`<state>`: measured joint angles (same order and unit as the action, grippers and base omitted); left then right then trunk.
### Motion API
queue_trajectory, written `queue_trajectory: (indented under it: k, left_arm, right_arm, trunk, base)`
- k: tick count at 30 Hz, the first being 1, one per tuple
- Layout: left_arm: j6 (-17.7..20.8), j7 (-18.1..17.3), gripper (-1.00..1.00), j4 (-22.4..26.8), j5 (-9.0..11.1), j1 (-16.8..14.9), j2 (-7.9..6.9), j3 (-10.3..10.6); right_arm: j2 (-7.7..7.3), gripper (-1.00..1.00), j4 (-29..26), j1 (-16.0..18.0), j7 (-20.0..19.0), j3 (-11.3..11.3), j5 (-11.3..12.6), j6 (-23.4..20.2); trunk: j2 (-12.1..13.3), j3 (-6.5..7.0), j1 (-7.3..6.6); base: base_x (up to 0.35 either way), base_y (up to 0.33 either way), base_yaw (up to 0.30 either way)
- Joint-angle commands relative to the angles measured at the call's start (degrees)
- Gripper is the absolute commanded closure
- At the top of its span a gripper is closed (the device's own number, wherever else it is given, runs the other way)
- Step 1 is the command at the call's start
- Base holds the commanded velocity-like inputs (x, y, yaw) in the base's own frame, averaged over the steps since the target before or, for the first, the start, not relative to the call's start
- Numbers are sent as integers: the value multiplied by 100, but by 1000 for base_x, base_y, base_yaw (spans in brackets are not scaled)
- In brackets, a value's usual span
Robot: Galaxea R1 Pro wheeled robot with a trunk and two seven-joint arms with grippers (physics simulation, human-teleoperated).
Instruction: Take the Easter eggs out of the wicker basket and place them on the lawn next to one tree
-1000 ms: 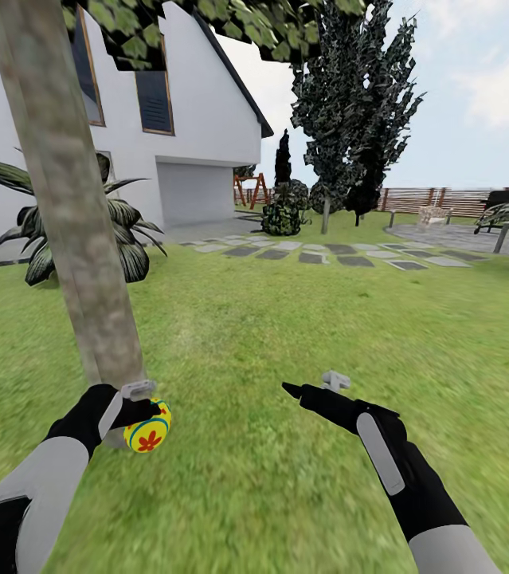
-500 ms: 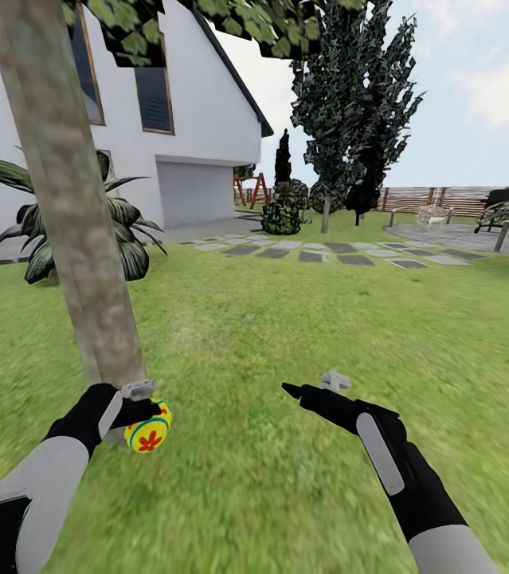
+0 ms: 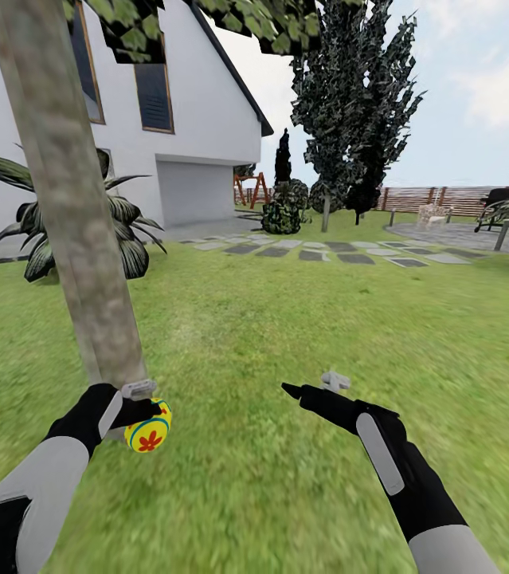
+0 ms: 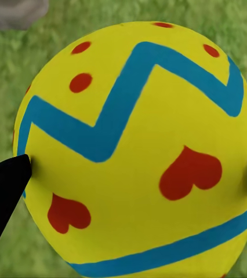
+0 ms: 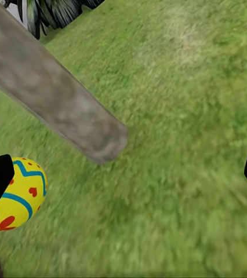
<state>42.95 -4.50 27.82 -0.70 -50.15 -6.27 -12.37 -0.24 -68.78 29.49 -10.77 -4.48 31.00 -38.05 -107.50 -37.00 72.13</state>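
At the foot of the tree [image 3: 87,263], low over the lawn [image 3: 270,319], one Easter egg [image 3: 148,426] sits pinched between the fingertips of the left gripper [image 3: 144,414]; yellow shell, blue zigzag, red flower. Left wrist view: egg [image 4: 138,150] clamped on both sides by black fingertips [image 4: 4,185]. Right gripper [image 3: 306,388] hovers over grass well to the right, jaws spread, nothing between them. Behind: white house [image 3: 198,127], grey paving stones [image 3: 326,255], dark cone-shaped trees [image 3: 350,104], wooden fence [image 3: 437,199].

Grey paving stones [image 3: 342,253] cross before the garage door [image 3: 194,194]; what looks like a bench [image 3: 434,214] stands far off.
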Motion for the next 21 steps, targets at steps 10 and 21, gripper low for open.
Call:
queue_trajectory:
  k: [10,21]
  left_arm:
    - [22,-12,100,21,-8,-3,3,-29]
    - [20,-19,100,39,10,-3,3,-23]
  right_arm:
    - [-2,-100,-4,4,-13,-1,-6,-19]
    - [-2,-100,-4,4,-13,-7,-6,-19]
  trunk:
    - [-406,-186,220]
    - [-847,-384,461]
  base:
    - [0,0,0]
    - [0,0,0]
